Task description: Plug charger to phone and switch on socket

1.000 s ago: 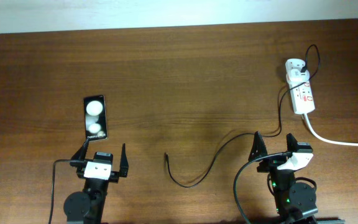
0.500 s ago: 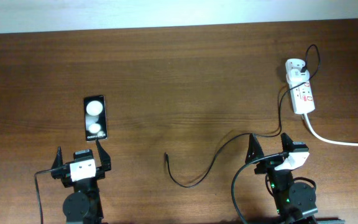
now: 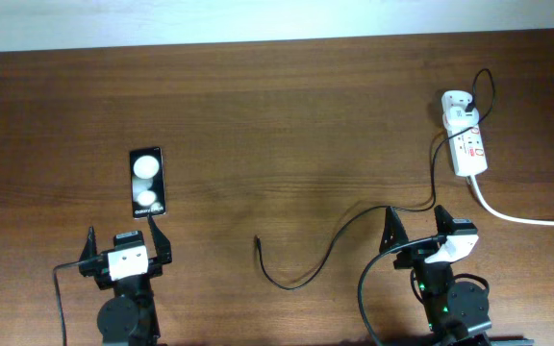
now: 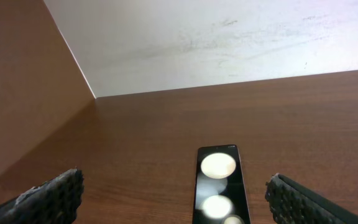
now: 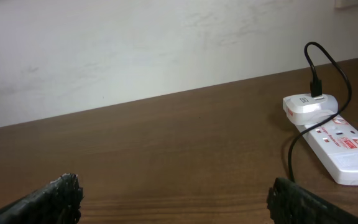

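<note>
Held left claw (image 3: 123,236) open, phone (image 3: 147,182) just ahead | held right claw (image 3: 416,219) open, charger (image 3: 339,234) crossing ahead | lost phone's near end off-frame at wrist.

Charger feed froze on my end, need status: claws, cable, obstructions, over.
Left claw open, empty, near phone. Right claw open, empty. Charger tip loose on table, not in phone. No obstruction seen.
</note>
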You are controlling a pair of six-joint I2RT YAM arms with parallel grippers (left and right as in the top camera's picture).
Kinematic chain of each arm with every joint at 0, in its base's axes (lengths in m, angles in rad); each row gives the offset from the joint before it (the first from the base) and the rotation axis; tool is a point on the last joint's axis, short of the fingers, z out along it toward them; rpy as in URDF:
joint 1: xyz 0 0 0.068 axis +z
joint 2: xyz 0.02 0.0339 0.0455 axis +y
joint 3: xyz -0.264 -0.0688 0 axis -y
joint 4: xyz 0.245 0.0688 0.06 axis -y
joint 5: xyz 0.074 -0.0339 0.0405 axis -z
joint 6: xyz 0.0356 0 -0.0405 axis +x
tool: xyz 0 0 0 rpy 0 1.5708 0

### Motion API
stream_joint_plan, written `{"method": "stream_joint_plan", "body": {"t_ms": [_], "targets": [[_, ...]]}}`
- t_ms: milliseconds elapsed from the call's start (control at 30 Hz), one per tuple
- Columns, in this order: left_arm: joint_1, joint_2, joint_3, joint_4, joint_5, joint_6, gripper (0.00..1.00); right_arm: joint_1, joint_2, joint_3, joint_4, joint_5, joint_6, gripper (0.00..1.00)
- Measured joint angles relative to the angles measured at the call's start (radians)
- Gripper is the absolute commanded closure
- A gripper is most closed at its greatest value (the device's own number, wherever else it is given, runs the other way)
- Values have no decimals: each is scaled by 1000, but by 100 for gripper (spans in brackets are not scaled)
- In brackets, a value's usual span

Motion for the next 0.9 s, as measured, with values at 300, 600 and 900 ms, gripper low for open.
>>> {"method": "stream_joint_plan", "body": {"t_ms": [300, 600, 900], "targets": [[0, 0, 0, 0, -3, 0, 1, 0, 0, 0, 0, 0, 1, 1], [0, 0, 0, 6, -3, -43, 1, 0, 0, 0, 0, 0, 0, 1], [0, 0, 21, -27, 31, -76, 1, 0, 0, 0, -1, 0, 1, 1]]}}
